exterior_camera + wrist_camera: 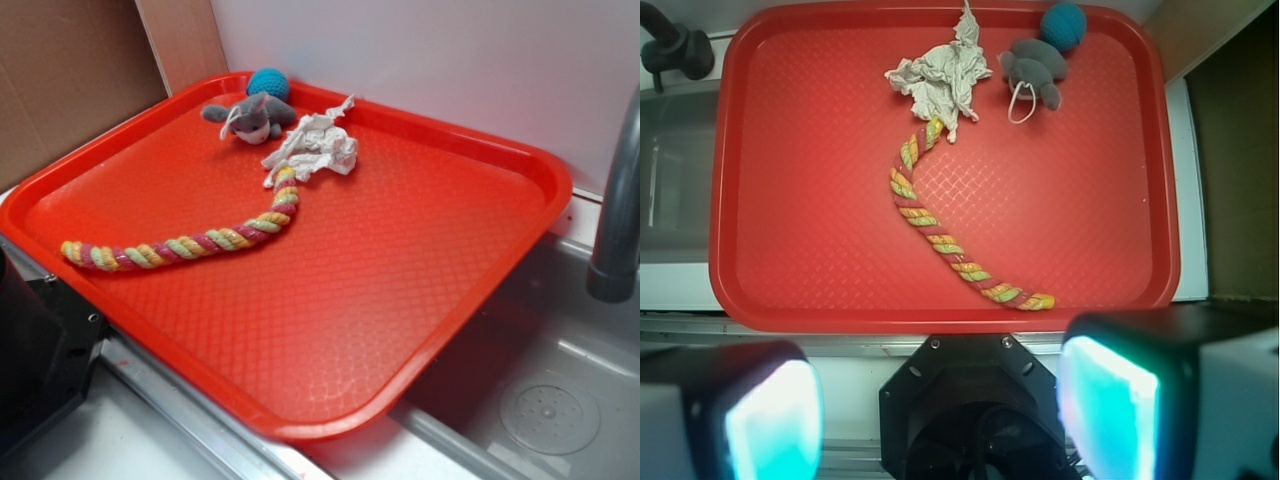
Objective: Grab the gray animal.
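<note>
- A red rectangular plastic tray (820,200) is seen well ahead of the pincer (940,410), whose pads are spread wide, empty.
- A twisted multicoloured rope (940,240) is laid across it.
- The small gray plush animal (1033,68) is found at the far end, ahead and right of the pincer, between crumpled white paper (940,75) and a teal knitted ball (1064,25).

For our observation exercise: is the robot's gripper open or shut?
Open. In the wrist view the gripper fingers stand wide apart, nothing between them.

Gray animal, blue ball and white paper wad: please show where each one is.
gray animal (1033,66), wrist view, on its body.
blue ball (1064,26), wrist view, on its middle.
white paper wad (318,147), exterior view, on its crumpled middle.
</note>
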You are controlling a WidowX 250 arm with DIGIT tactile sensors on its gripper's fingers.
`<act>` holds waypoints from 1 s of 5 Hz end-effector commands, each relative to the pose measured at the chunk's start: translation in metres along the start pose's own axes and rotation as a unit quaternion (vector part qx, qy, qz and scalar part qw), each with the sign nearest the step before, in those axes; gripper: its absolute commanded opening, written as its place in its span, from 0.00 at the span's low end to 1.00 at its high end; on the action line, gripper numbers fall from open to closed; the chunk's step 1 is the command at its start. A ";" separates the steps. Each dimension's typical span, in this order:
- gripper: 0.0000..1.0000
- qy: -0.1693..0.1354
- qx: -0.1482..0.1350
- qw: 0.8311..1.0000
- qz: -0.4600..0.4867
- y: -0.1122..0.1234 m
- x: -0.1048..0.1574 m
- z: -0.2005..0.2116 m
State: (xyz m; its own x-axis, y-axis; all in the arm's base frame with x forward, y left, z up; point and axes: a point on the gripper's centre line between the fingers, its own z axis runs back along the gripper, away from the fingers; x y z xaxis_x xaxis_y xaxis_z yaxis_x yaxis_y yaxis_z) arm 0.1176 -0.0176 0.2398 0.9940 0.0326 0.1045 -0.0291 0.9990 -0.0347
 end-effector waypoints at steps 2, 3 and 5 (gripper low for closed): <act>1.00 0.002 0.011 0.998 0.056 0.013 0.019 -0.008; 1.00 -0.005 0.024 0.990 0.136 0.025 0.032 -0.015; 1.00 -0.026 0.028 0.958 0.285 0.052 0.070 -0.051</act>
State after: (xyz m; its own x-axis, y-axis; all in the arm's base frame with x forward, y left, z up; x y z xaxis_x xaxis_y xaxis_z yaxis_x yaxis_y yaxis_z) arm 0.1931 0.0313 0.1863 0.8125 0.5729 0.1079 -0.5736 0.8187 -0.0278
